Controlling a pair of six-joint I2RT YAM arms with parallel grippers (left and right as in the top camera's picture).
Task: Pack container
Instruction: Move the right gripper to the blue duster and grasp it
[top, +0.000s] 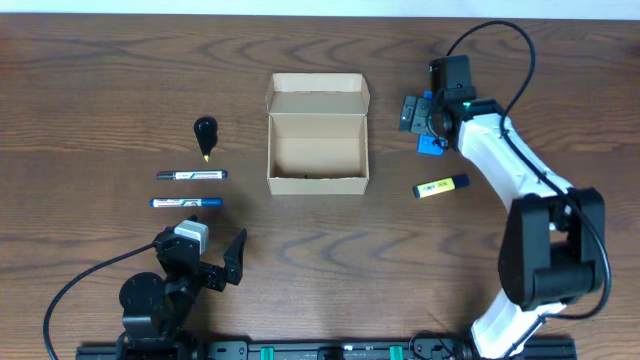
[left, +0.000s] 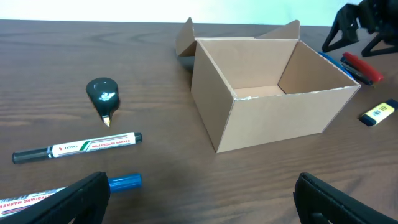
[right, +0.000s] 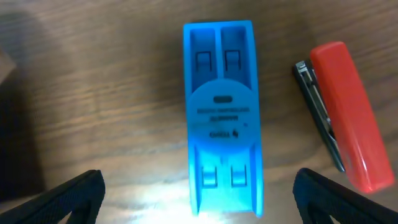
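On the far left of the dark wooden desk (top: 90, 80), close to my front edge, the left pincer (top: 215, 262) is raised with its fingers spread wide and nothing between them. In its own wrist camera the dark fingertips (left: 68, 200) show only at the two bottom corners.

Just beyond it I see two markers lying parallel but apart. The blue marker (top: 186, 203) is nearer the pincer and the black marker (top: 191, 175), with a white label, is behind it. Farther back stands a small black teardrop-shaped item (top: 205, 133), its yellowish tip pointing toward the markers.

In the middle of the desk is the container (top: 318, 178), a plain tan cardboard box. It stands upright and open, with its flap lid (top: 318, 93) folded back on the far side. I can see bare cardboard at its bottom. It is well apart from the markers on one side and from the right arm's things on the other.

To the right, the right pincer (top: 424, 116) hangs over a blue plastic tool (right: 221, 118) that lies flat on the desk. In the right wrist view its fingers stand wide at the bottom corners with the blue tool between them, and they grip nothing. A red stapler (right: 342, 112) lies just beside the blue tool with a strip of desk between them. A yellow highlighter (top: 441, 187) lies slightly tilted nearer to me, apart from the pincer and to the right of the box.
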